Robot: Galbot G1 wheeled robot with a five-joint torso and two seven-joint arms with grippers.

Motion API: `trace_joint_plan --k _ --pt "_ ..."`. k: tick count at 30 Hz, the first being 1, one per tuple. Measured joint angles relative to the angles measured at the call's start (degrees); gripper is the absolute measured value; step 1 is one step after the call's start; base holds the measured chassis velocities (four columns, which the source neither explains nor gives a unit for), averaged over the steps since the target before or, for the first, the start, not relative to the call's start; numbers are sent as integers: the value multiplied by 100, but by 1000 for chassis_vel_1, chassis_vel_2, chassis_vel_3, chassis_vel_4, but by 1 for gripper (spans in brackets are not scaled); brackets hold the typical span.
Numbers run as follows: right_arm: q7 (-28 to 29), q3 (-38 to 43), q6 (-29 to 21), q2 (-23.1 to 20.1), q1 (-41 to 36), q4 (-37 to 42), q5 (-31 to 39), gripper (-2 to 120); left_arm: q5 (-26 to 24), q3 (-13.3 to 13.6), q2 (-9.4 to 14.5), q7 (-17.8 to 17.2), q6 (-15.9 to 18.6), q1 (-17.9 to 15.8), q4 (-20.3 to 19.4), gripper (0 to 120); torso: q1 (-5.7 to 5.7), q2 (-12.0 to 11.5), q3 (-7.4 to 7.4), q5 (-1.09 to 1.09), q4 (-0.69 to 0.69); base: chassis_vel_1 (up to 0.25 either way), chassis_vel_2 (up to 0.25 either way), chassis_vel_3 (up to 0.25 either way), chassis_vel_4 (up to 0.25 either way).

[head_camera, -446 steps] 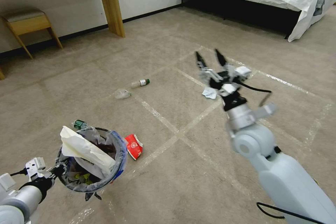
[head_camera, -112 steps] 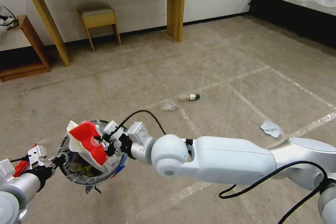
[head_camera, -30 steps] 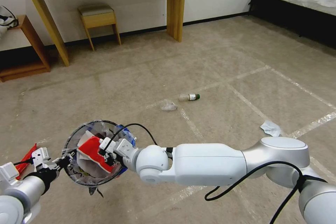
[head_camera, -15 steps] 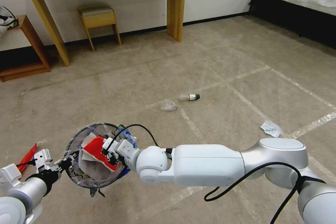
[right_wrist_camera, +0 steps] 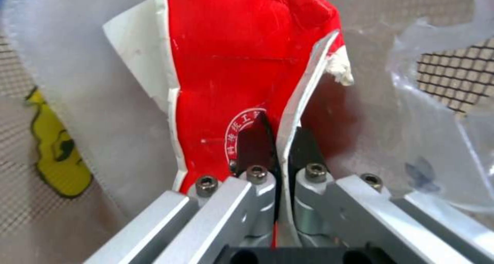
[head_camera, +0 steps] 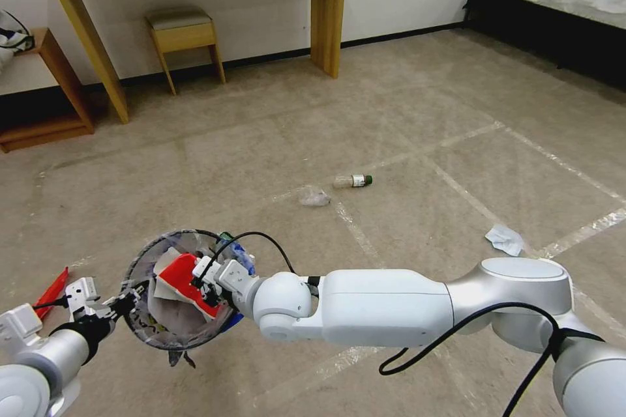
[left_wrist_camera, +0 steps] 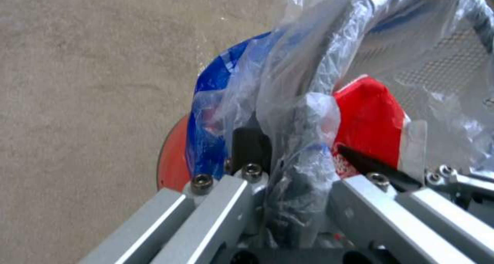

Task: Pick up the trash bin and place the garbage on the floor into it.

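Red wrapper (head_camera: 184, 282) pinched tight in right gripper (head_camera: 195, 285), sitting inside bin (head_camera: 134, 267) mouth. Left gripper (head_camera: 116, 305) clamped on bin rim, bin held off floor at robot's front left. Step in hand: dropping wrapper in. Next move, my guess: fingers let go, arm backs out without snagging bag. Two bottles, clear plastic scrap (head_camera: 313, 195), tissue (head_camera: 503, 238), red piece on carpet, not yet picked up.

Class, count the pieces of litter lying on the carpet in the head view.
5: a green-capped bottle, a crumpled clear plastic piece beside it, a white tissue to the right, a red piece at far left by the left arm, and a green-labelled bottle just behind the bin. Others may be hidden behind the arms.
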Motion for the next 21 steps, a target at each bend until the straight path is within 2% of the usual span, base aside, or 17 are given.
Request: trace_joint_plan --k 16,18,19,20,21 --pt "5 54 -12 48 -70 -205 -7 0 22 32 -8 64 -1 -10 72 1 0 0 0 0 0 0 0 0 0" --pt "20 75 -12 43 -70 -177 2 7 27 36 -2 66 -3 -19 86 1 0 0 0 0 0 0 0 0 0" --pt "20 75 -12 43 -70 -177 2 7 27 36 -2 66 -3 -19 86 1 0 0 0 0 0 0 0 0 0" --pt "38 91 -16 43 -70 -166 8 14 27 36 0 67 -4 -20 95 1 0 0 0 0 0 0 0 0 0" --pt "38 91 -16 43 -70 -166 8 14 27 36 0 67 -4 -20 95 1 0 0 0 0 0 0 0 0 0"
